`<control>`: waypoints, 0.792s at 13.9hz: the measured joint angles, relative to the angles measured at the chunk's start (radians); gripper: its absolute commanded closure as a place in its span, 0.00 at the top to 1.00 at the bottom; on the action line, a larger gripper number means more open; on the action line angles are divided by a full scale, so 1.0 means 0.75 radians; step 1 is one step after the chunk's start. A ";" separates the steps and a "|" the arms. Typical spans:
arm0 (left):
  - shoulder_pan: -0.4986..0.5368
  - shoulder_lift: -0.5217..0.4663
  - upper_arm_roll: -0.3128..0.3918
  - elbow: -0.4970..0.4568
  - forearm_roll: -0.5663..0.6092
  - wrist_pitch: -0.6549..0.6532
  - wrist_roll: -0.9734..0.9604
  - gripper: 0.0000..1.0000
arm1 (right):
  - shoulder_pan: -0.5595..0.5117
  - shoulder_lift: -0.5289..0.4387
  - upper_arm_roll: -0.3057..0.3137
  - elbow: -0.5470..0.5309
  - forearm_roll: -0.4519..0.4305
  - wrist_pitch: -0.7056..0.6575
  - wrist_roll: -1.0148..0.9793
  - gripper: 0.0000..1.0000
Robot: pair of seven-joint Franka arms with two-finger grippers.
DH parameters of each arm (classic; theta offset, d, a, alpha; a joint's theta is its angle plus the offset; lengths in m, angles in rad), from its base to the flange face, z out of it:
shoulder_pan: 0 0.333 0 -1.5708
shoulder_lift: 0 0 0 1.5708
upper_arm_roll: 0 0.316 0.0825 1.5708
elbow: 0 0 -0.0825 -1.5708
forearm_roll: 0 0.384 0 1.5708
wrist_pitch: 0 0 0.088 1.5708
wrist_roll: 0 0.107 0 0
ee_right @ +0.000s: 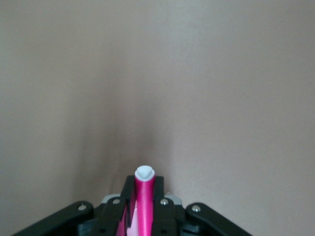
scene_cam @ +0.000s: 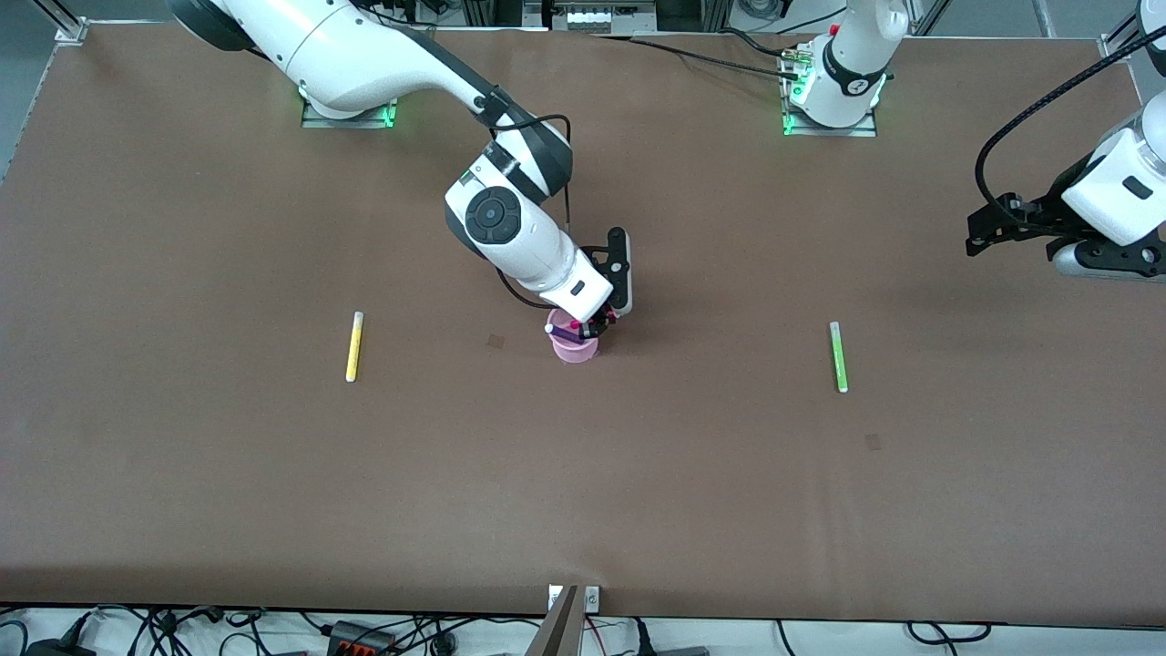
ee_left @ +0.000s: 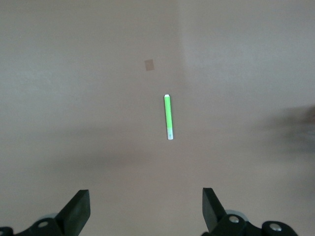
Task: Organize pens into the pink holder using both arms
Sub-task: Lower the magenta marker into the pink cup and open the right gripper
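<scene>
while over the pink holder (scene_cam: 576, 350), magenta pen (ee_right: 144, 206) between right pincer (ee_right: 142, 216) fingers

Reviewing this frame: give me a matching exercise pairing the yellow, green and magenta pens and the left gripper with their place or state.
Things:
1. yellow pen
2. green pen
3. magenta pen
4. left gripper

Places or states:
A. held in the right gripper over the pink holder
B. on the table toward the left arm's end
C. open, up in the air
D. on the table toward the right arm's end

Pairs: 1-D, 2-B, 3-A, 4-C
</scene>
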 measured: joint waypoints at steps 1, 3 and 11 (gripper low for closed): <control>0.000 0.000 0.000 0.000 0.000 -0.004 0.000 1.00 | 0.000 0.000 0.000 -0.006 0.000 0.000 0.000 0.33; 0.000 0.000 0.000 0.001 0.000 -0.006 0.000 1.00 | -0.001 0.000 0.000 -0.011 0.000 0.000 0.000 1.00; 0.000 0.000 0.000 0.004 0.000 -0.009 0.000 1.00 | -0.006 -0.013 0.010 0.007 0.000 0.005 0.014 1.00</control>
